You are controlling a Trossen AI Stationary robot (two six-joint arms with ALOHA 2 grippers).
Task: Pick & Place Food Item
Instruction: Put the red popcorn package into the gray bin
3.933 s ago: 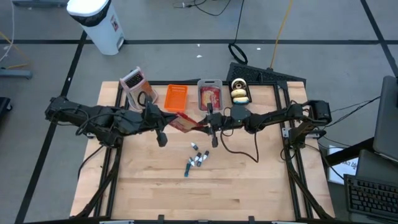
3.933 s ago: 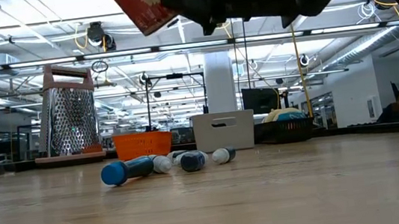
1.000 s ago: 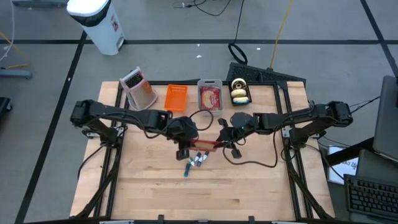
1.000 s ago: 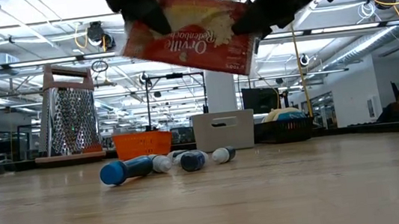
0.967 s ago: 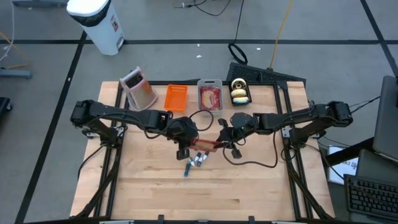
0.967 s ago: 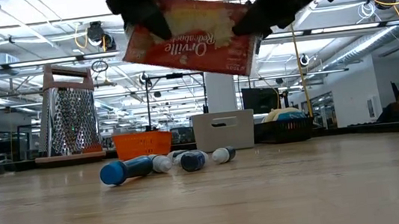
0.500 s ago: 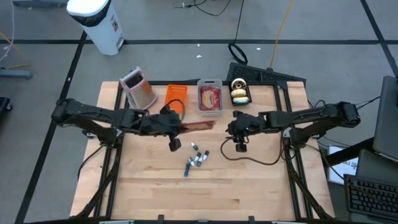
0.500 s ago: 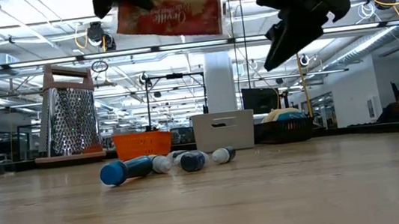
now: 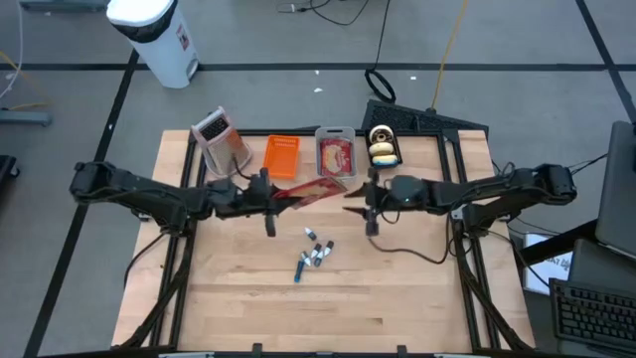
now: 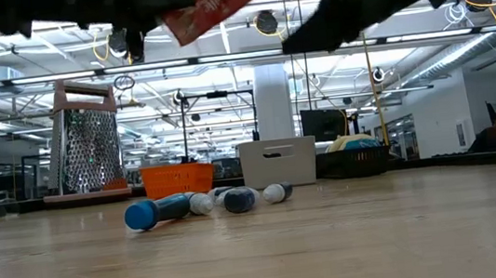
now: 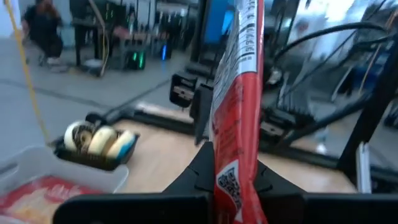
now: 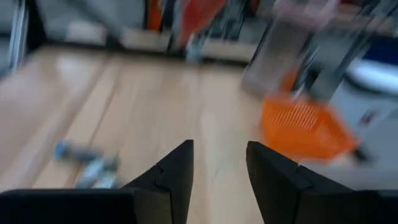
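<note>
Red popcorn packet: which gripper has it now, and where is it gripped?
The left gripper holds the red popcorn packet, shut on its end nearest that arm. The right gripper is open and empty.

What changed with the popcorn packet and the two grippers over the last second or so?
The right gripper let go of the popcorn packet and opened; only the left gripper holds it now, shut on its edge. The left arm carried the packet from above the markers back toward the grey bin. The right gripper drew slightly away. The markers, grater, orange basket and bin stayed put.
</note>
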